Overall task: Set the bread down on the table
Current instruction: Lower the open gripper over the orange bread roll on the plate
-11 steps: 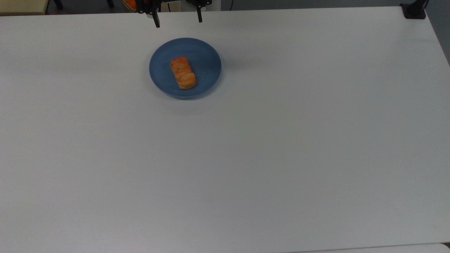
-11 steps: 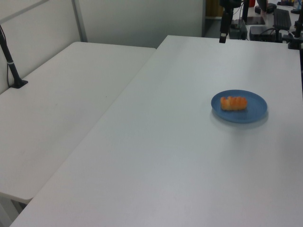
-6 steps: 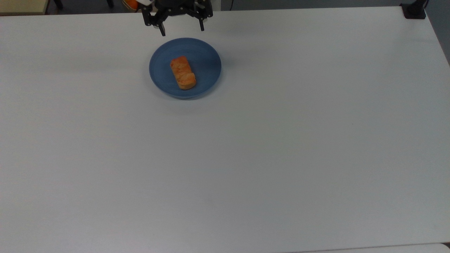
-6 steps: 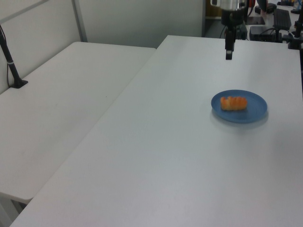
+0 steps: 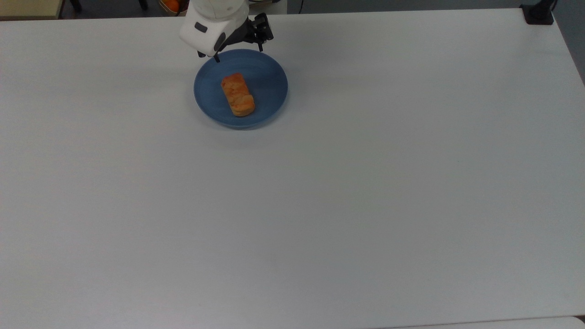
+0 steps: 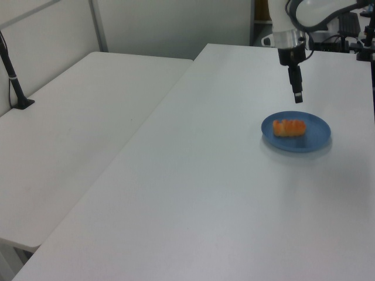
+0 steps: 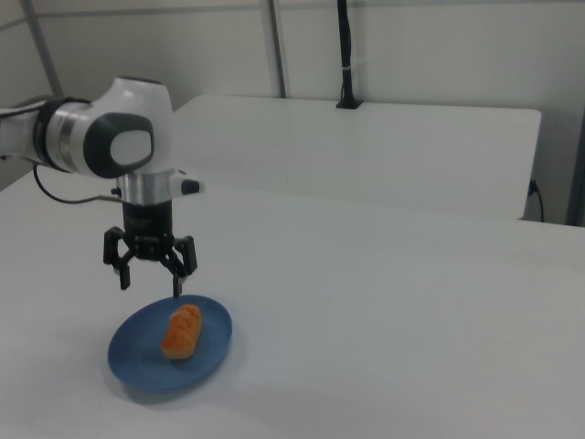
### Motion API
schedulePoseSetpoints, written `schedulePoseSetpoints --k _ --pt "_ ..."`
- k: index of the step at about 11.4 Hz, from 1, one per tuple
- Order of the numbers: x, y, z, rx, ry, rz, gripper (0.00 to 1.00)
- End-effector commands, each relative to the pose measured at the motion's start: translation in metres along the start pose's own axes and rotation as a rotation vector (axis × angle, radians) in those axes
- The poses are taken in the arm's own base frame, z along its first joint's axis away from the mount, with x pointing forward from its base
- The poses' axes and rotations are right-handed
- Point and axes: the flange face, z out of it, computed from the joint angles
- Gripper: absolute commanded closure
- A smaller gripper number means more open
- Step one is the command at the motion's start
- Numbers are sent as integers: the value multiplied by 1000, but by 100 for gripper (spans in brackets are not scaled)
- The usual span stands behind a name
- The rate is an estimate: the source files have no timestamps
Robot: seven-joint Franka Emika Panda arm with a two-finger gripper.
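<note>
Bread: one golden-orange roll, the bread [image 5: 237,95], lies on my blue plate [image 5: 267,73], slightly toward the top view's left of the plate's middle.
Long axis: in the top view it runs from far-left to near-right, only a little off the near–far line; in the left view [image 6: 289,127] it lies nearly level across the plate; in the right view [image 7: 181,330] it points from near-left up to far-right.
Plate: one, round, resting on the table [image 5: 347,192] in its far half, toward the top view's left.
My claw: my gripper [image 7: 150,274] hangs above the plate's far rim, fingers spread wide and pointing down, holding nothing; it is clear of the bread.
In the way: nothing lies between my fingertips and the roll.
Around: one second white table [image 6: 70,134] adjoins on the left view's left; one black post [image 6: 12,73] stands at its far edge there.
Count: one roll, one plate, one claw.
</note>
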Motion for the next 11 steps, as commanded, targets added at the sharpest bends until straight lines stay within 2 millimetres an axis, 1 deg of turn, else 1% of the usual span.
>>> schedulePoseSetpoints --k 1,3,5,9,10,11 --pt "2 2 42 -49 -26 -66 0" --pt "4 2 60 -78 -10 -80 0" --pt "7 3 75 -95 48 -71 0" --pt "7 3 108 -168 101 -116 0" --pt "7 4 111 -185 95 -129 3" --pt "8 5 112 -198 94 -138 10"
